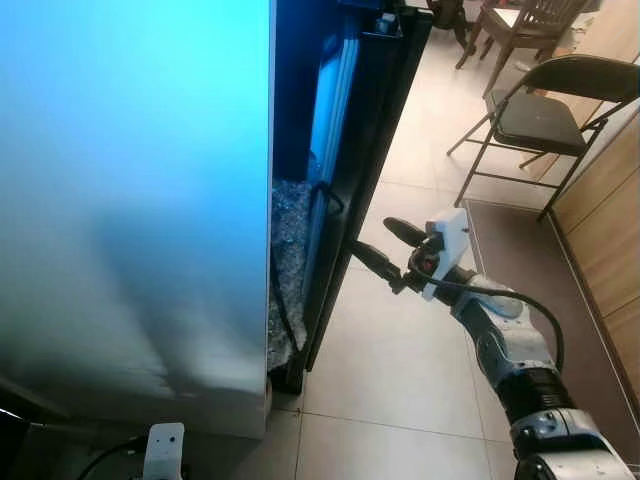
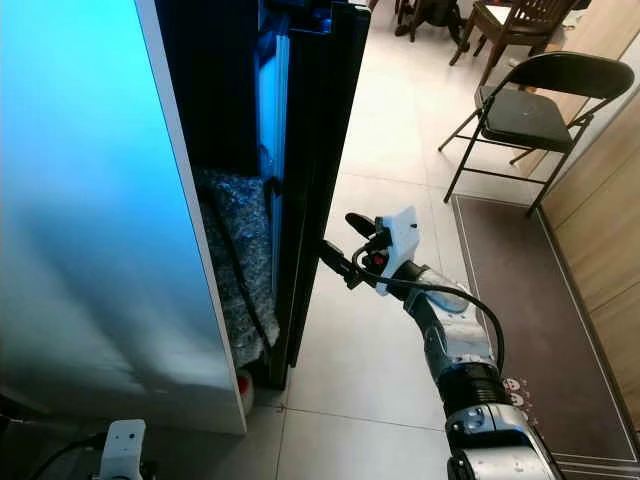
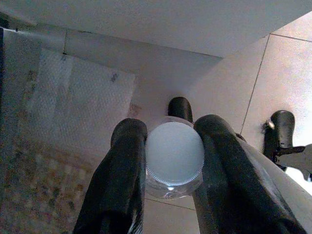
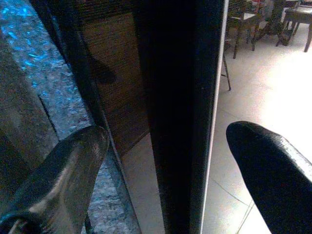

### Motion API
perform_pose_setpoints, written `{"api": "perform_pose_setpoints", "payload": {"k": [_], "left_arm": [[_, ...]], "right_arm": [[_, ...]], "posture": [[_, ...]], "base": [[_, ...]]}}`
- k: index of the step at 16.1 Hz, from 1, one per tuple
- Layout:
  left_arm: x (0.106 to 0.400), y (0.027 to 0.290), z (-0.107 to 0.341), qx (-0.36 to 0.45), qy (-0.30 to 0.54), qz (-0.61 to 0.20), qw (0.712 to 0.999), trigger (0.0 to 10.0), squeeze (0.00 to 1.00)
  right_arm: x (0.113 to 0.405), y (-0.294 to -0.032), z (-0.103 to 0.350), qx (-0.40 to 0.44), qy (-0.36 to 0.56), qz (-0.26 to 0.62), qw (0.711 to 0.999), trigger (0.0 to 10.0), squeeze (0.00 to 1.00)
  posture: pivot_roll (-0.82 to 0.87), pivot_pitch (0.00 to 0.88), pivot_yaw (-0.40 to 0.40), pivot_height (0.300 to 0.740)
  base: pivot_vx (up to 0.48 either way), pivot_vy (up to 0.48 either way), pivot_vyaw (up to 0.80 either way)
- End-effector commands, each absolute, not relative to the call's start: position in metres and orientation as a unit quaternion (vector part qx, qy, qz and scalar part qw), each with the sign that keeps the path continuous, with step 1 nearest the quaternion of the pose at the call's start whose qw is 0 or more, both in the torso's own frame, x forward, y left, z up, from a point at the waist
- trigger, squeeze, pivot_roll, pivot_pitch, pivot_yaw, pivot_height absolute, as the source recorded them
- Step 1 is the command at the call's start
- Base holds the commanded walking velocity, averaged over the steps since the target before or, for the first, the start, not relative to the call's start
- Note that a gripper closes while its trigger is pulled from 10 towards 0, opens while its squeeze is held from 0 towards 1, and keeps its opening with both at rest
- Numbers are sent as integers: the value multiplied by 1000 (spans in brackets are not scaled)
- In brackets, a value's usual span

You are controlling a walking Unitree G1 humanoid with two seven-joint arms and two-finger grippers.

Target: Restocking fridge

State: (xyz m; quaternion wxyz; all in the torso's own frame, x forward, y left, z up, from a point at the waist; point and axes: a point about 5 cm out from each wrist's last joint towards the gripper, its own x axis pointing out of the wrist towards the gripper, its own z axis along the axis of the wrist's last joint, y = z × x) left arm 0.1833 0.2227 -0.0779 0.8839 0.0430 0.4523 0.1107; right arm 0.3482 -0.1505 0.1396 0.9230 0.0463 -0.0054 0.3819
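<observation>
The tall fridge (image 1: 130,200) stands at my left, its pale side lit blue. Its black door (image 2: 320,140) stands ajar, edge-on to me. My right gripper (image 2: 340,232) is open at that edge, about halfway down the door. In the right wrist view the door's edge (image 4: 180,97) lies between the two spread fingers (image 4: 73,165). Low at my side, my left gripper (image 3: 169,127) is shut on a clear bottle with a white cap (image 3: 174,153), the cap facing the camera.
Crinkled silver foil (image 1: 290,240) and a black cable show in the gap behind the door. A black folding chair (image 1: 545,115) stands on the tiled floor at the right, with a brown mat (image 1: 520,270) and wooden cabinets (image 1: 610,200) beyond. Wooden chairs (image 1: 520,25) stand farther back.
</observation>
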Motion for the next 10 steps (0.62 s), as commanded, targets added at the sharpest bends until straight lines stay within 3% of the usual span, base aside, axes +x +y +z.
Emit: {"api": "perform_pose_setpoints", "payload": {"k": [1,10], "left_arm": [[180,216,-81,42,457,103,883,10000,0],[183,214,-80,40,451,107,885,10000,0]], "right_arm": [[351,-153,143,49,-11,382,923,10000,0],[366,-147,150,49,-19,377,925,10000,0]], "posture": [[-121,136,-133,740],[-100,131,-140,740]], "base": [[0,0,0],[0,0,0]]}}
